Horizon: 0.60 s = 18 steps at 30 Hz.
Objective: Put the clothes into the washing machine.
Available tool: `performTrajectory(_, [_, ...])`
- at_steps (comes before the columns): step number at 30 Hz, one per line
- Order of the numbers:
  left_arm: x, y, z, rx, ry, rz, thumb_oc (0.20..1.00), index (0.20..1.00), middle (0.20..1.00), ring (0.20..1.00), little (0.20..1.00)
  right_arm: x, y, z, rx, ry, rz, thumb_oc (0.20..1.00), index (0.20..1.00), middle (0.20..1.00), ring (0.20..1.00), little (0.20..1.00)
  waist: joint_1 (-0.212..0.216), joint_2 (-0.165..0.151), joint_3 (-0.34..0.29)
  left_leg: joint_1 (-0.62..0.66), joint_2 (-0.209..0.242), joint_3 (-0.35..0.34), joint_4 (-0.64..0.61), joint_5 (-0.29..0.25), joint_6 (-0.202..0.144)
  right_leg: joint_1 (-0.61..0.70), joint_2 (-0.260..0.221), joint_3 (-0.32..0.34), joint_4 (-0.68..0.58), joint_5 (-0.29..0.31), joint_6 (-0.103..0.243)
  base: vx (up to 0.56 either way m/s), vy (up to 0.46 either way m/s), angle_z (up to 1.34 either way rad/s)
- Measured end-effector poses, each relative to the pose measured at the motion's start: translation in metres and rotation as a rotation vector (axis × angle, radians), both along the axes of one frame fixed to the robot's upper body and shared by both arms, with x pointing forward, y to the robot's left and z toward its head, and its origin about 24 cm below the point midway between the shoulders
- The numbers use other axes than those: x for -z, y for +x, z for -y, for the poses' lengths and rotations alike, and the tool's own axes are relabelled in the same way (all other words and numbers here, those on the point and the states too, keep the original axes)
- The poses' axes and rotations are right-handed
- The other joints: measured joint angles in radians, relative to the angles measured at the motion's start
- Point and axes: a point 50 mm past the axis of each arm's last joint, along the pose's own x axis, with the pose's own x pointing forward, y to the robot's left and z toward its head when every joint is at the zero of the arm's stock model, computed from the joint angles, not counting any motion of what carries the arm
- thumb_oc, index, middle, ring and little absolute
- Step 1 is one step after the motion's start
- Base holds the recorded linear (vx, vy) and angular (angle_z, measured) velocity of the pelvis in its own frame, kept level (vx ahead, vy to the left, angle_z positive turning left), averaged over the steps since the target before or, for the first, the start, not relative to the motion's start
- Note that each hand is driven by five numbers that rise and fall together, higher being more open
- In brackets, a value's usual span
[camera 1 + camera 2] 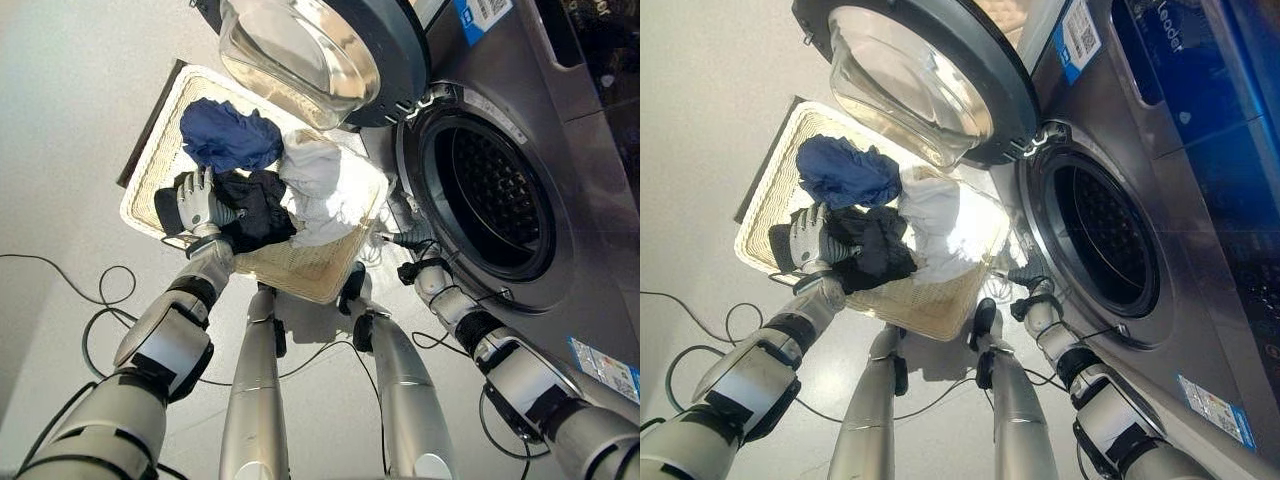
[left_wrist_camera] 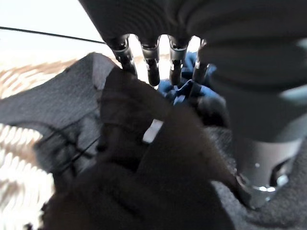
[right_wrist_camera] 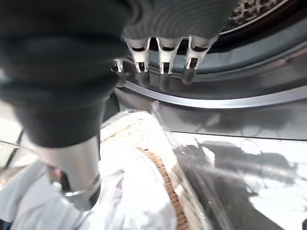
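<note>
A woven laundry basket (image 1: pixel 300 280) sits on the floor in front of the washing machine's open drum (image 1: pixel 495 195). In it lie a blue garment (image 1: pixel 228 135), a white garment (image 1: pixel 325 190) and a black garment (image 1: pixel 255 205). My left hand (image 1: pixel 200 205) rests on the black garment (image 2: pixel 144 172), its fingers (image 2: pixel 151 57) spread open. My right hand (image 1: pixel 400 240) hovers between the basket's right corner and the drum's rim, with its fingers (image 3: pixel 163 52) relaxed and holding nothing. Below it are the white garment (image 3: pixel 124 201) and the basket's edge (image 3: pixel 163 177).
The washer's round glass door (image 1: pixel 310 50) stands swung open above the basket's far side. Bare floor lies to the left of the basket. The grey washer front (image 1: pixel 1200 330) fills the right side.
</note>
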Motion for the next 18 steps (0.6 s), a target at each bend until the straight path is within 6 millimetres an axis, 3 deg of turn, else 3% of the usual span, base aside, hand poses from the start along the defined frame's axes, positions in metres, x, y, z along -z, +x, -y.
performTrajectory(14, [0.023, -0.002, 0.02, 0.022, -0.014, -0.113, 1.0, 1.0, 1.0, 1.0, 1.0, 0.001, -0.001, -0.003, 0.001, 0.009, 0.003, 1.0, 1.0, 1.0, 1.0, 1.0, 0.001, -0.002, -0.001, -0.003, -0.001, -0.006, -0.013, 0.001, 0.001, 0.003, 0.002, -0.009, -0.017, 0.002, 0.003, 0.01, -0.021, 0.0])
performTrajectory(18, [0.021, 0.0, 0.024, 0.03, 0.016, -0.141, 1.0, 1.0, 1.0, 1.0, 1.0, 0.0, 0.0, -0.002, 0.012, 0.017, 0.011, 1.0, 1.0, 1.0, 1.0, 1.0, 0.0, -0.002, -0.001, -0.011, -0.001, -0.013, -0.013, 0.001, 0.001, 0.003, 0.004, -0.017, -0.026, 0.003, 0.003, 0.03, -0.012, 0.04])
